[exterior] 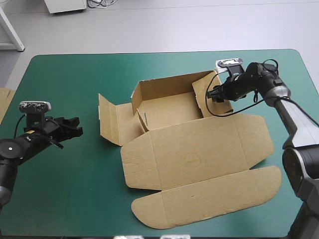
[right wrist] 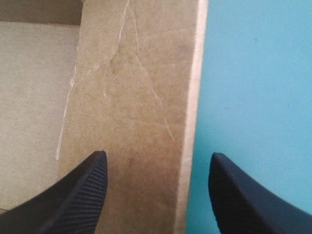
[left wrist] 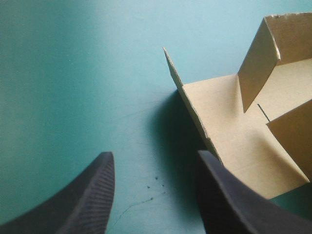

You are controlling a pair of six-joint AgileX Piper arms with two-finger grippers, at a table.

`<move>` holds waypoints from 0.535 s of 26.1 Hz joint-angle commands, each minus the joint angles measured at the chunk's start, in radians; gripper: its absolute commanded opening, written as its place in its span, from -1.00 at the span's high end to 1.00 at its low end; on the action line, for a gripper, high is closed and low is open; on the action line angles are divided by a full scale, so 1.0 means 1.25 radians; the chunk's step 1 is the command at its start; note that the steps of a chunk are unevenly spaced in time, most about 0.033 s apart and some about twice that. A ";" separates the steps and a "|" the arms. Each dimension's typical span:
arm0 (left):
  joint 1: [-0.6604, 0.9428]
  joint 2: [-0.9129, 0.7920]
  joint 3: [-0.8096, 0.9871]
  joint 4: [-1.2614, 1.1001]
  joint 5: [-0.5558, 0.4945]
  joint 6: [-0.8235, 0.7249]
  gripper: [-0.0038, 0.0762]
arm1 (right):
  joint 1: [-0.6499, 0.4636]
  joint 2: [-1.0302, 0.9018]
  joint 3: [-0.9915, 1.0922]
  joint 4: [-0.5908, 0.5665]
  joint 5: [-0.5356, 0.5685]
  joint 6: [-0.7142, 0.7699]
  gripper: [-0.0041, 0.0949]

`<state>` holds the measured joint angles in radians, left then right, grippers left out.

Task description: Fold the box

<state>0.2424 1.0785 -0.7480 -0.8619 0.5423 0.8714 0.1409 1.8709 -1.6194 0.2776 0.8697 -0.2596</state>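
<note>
High view: the box (exterior: pixel 194 149) is laid at centre, lid flat. Its right wall (exterior: pixel 200 95) is straddled by the open right gripper (exterior: pixel 215 93), probably for tucking; the left gripper (exterior: pixel 76 126), open too, is held clear at left.

Open teal-green counter (exterior: pixel 65 189) stretches around the left tool (exterior: pixel 76 126), jaws parted, with only the raised side flap (exterior: pixel 104 119) of the brown box (exterior: pixel 169 112) ahead. Across the counter, the right tool (exterior: pixel 213 94) stands parted over the box's raised right wall (right wrist: pixel 141 97); the flat lid (exterior: pixel 199 159) blankets the near middle.
</note>
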 commanded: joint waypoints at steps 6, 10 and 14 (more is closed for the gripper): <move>-0.004 -0.013 -0.021 -0.028 -0.007 -0.001 -0.01 | 0.001 0.017 -0.018 0.017 -0.045 -0.004 -0.14; -0.004 -0.013 -0.021 -0.028 -0.007 -0.001 -0.01 | 0.001 0.036 -0.018 0.019 -0.039 -0.005 0.54; -0.004 -0.013 -0.021 -0.028 0.000 -0.001 -0.01 | 0.001 0.036 -0.018 0.021 -0.047 -0.017 0.95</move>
<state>0.2424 1.0785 -0.7480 -0.8610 0.5614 0.8714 0.1409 1.9623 -1.6194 0.2835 0.8327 -0.2666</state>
